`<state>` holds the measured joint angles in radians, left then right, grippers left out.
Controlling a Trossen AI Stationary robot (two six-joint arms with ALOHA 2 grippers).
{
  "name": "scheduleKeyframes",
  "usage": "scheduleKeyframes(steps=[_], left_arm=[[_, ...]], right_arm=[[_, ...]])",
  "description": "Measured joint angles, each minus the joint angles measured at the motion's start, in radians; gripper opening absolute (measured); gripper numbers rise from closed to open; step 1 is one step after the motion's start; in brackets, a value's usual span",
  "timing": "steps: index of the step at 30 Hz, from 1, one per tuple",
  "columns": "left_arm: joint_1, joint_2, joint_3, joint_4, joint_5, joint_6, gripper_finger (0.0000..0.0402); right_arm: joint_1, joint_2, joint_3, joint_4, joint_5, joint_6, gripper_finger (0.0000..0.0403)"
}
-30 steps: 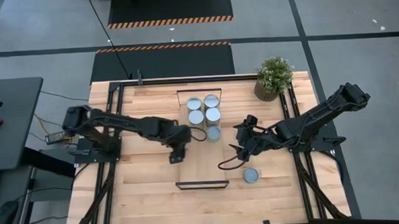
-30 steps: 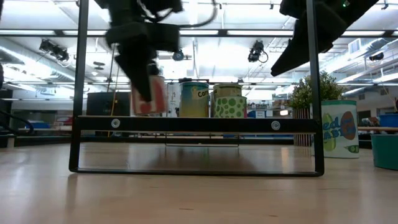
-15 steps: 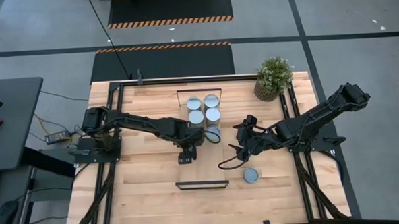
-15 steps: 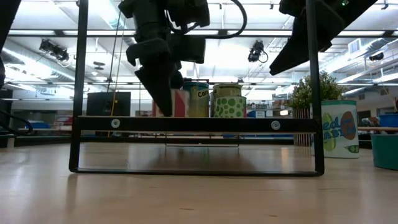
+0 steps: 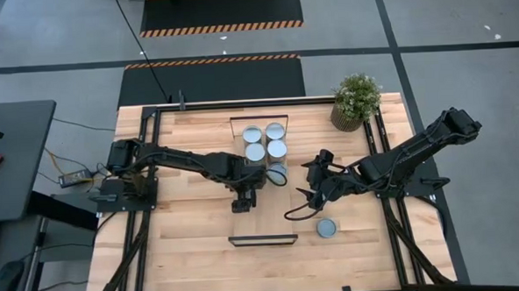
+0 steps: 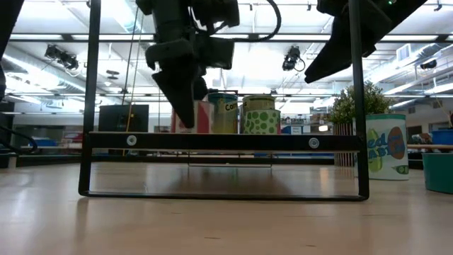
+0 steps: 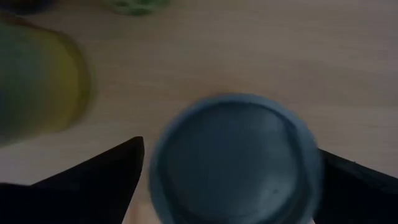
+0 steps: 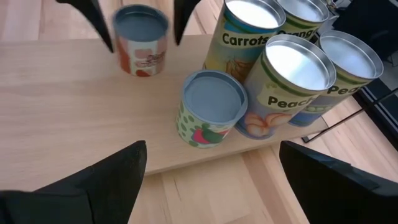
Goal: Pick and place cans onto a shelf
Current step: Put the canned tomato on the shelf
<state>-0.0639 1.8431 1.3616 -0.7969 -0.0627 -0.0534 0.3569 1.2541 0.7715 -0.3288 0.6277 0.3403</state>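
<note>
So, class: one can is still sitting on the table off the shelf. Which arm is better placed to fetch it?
Probably the right: its open gripper hangs just beside the loose can. The left gripper is across the shelf.

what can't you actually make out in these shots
- High view: the left pincer covers the red-and-white can; whether it touches the can is unclear.
- Left wrist view: that can's lid is blurred; its label is unseen.
- Low view: the shelf rail hides the can bases.
- The right pincer holds nothing.
</note>
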Motion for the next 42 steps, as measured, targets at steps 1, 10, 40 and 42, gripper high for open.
scheduleKeyframes(steps=[1,10,40,42], left_arm=[[-0.001,0.0,0.008,-0.011,-0.028,-0.001,0.0388],[-0.063,-0.001,0.023,0.014,-0.181,0.098,0.0387],[-0.188,-0.224,-0.185,0.025,-0.461,-0.023,0.0387],[-0.187,-0.223,-0.213,0.062,-0.498,-0.036,0.0387]], right_arm=[[0.0,0.0,0.0,0.0,0.0,-0.001,0.0375],[0.0,0.0,0.0,0.0,0.0,-0.002,0.0375],[0.001,0.0,0.0,0.033,-0.008,-0.002,0.0375],[0.001,0.0,0.0,0.037,-0.011,-0.001,0.0375]])
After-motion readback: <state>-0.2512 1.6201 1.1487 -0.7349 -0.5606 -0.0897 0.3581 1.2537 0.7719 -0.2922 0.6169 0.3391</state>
